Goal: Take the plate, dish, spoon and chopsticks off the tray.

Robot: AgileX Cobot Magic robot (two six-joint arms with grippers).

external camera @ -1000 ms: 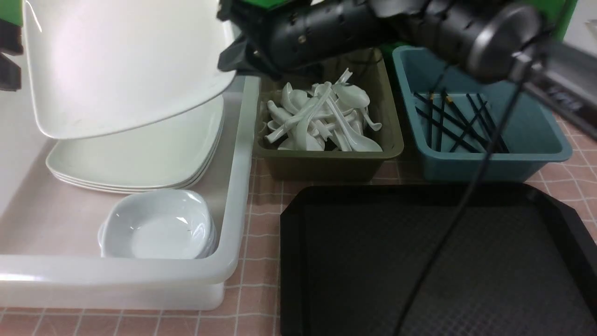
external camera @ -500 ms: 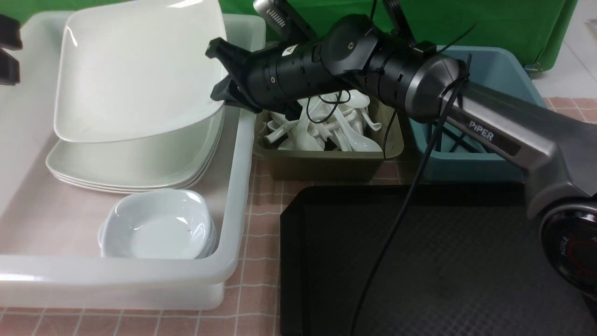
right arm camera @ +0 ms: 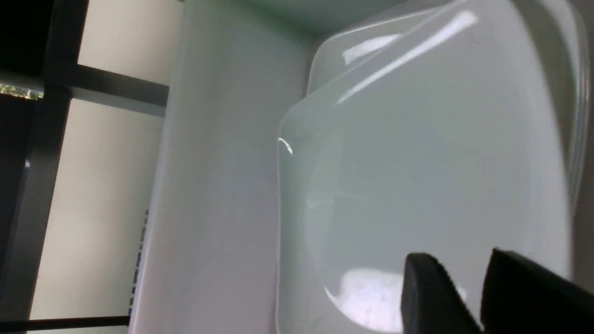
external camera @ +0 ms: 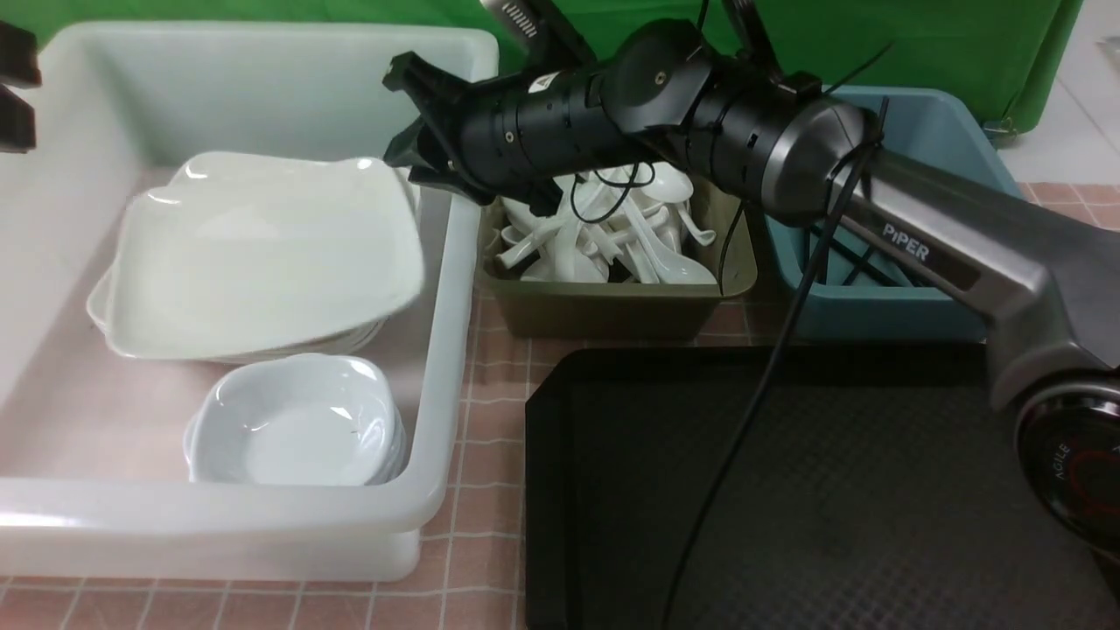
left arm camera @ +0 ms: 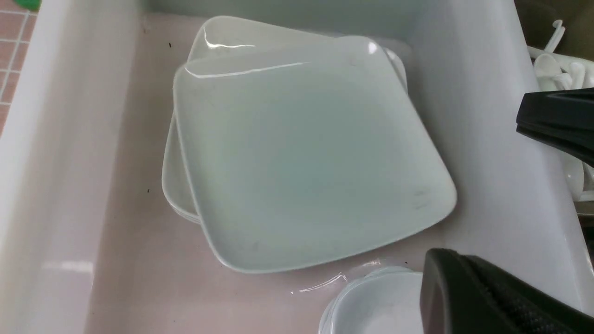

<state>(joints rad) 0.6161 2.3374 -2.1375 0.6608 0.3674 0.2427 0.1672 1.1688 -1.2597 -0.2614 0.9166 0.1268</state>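
Noted green cloth backdrop (external camera: 919, 44) across the far side. Found table surface (external camera: 494, 394) laid in pink squares with pale grid lines. Glimpsed pale floor (external camera: 1081, 114) beyond the far right corner. Saw beige panels (right arm camera: 93, 176) split by dark bars (right arm camera: 120, 90) from the right wrist view. Lit evenly, softly.
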